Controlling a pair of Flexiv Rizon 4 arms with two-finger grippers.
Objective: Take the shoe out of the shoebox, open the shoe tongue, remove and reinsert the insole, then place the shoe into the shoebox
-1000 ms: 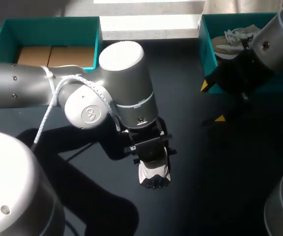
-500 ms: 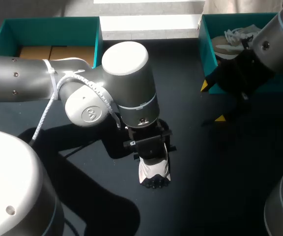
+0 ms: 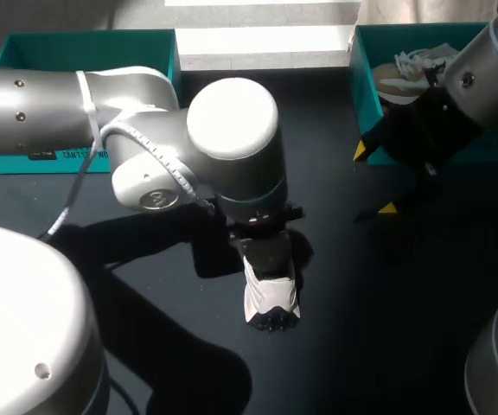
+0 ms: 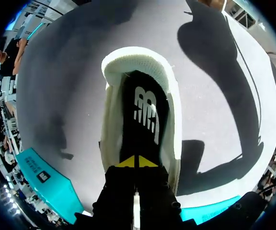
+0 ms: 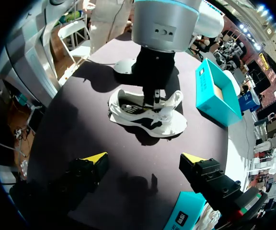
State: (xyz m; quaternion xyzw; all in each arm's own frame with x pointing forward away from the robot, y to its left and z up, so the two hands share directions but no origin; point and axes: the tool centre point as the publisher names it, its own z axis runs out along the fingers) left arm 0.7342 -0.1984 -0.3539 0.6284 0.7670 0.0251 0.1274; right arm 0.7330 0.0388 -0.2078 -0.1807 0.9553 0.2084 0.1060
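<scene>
One white shoe (image 3: 272, 298), with a black-studded end, upright on the dark table (image 3: 361, 337) near its middle, outside both boxes.

Two teal boxes, both at the table's far edge. Left teal box (image 3: 85, 47) at the far left corner, right teal box (image 3: 366, 82) at the far right, well apart from each other and from the shoe. Another shoe, tan and white, inside the right one.

Two arms, two pincers, four yellow tips in all. Left pincer (image 4: 137, 163) straight down into the shoe's opening, closed, both tips pressed together on the near end of a black strip with a white logo that runs along the inside of the shoe. Insole or tongue: cannot tell. White rim of the shoe on either side of that strip and round its far end.

Right pincer (image 5: 143, 159) wide open, gripping nothing, above the table just in front of the right teal box, well apart from the shoe.

In the way, seen from the head view: left arm (image 3: 232, 138) hides the shoe's far half and covers much of the left teal box. Right arm (image 3: 491, 60) across part of the right teal box. One white cable (image 3: 76, 190) draped along the left arm.
</scene>
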